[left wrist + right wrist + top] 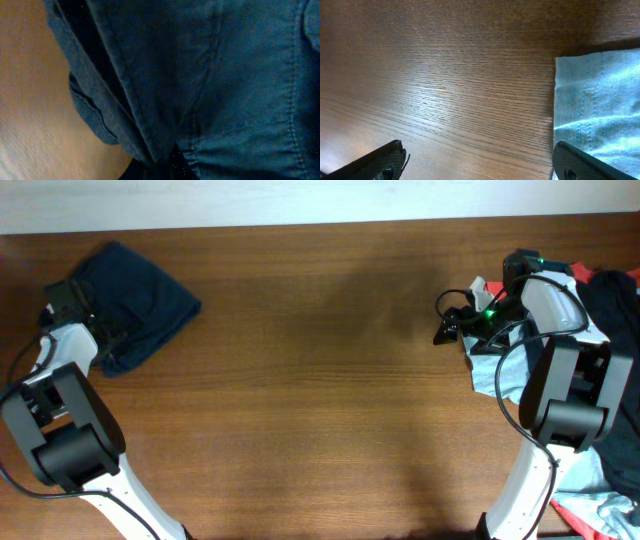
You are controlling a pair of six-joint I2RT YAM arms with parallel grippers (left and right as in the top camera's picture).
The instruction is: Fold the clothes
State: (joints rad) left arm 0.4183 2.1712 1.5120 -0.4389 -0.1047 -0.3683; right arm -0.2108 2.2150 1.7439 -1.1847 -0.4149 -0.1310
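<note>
Tabletop (pixel 320 380): brown wood grain, bare across the middle.
Shorts (pixel 145 305): dark navy, bunched in a rough fold at the far left corner of the tabletop. In the left wrist view the cloth fills most of the frame, seams and a hem showing.
Light blue T-shirt (pixel 600 100): lying flat at the right edge, under the right arm.
Red garment (pixel 586 272): far right, partly hidden, beside the T-shirt.
Left gripper (pixel 68 298): at the shorts' left edge, jaws clenched on gathered navy cloth.
Right gripper (pixel 477 155): low over bare wood, jaws released and spread wide, one finger at the T-shirt's edge, holding nothing.
</note>
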